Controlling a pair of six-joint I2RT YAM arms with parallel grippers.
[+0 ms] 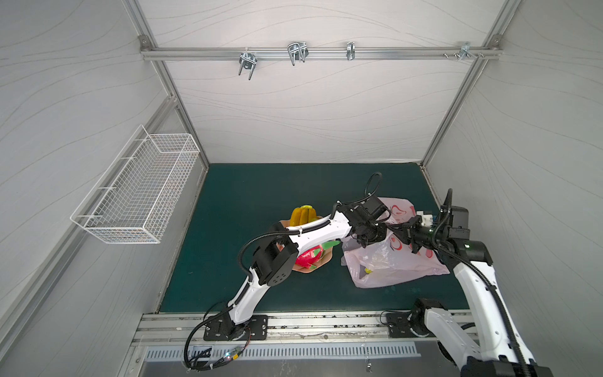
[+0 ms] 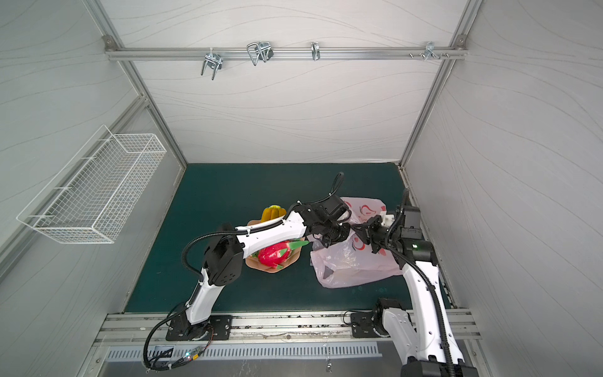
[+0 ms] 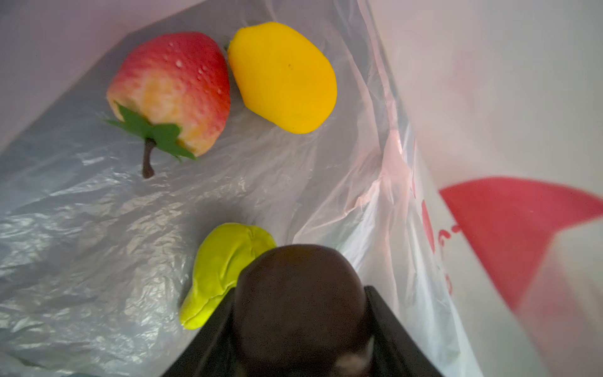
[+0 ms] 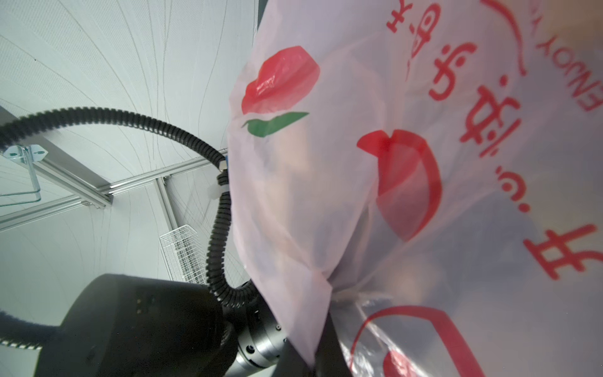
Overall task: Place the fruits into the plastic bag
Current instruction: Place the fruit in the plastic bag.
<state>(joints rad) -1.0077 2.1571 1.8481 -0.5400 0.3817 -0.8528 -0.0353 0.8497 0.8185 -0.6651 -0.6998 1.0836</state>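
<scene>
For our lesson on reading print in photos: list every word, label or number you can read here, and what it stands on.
"ENJOY": red capitals on the plastic bag, turned upside down in the right wrist view; the letters after it are cut off.
Red Chinese characters on the same bag: turned and partly cropped, not readable.
Bag print in both top views: too small.

Two arms [image 1: 321, 228]: white link shells [image 1: 473, 287], black joint housings [image 1: 277, 261], corrugated black cable conduits [image 1: 270, 233], screwed base plates [image 1: 257, 328], green light [image 1: 469, 245]
</scene>
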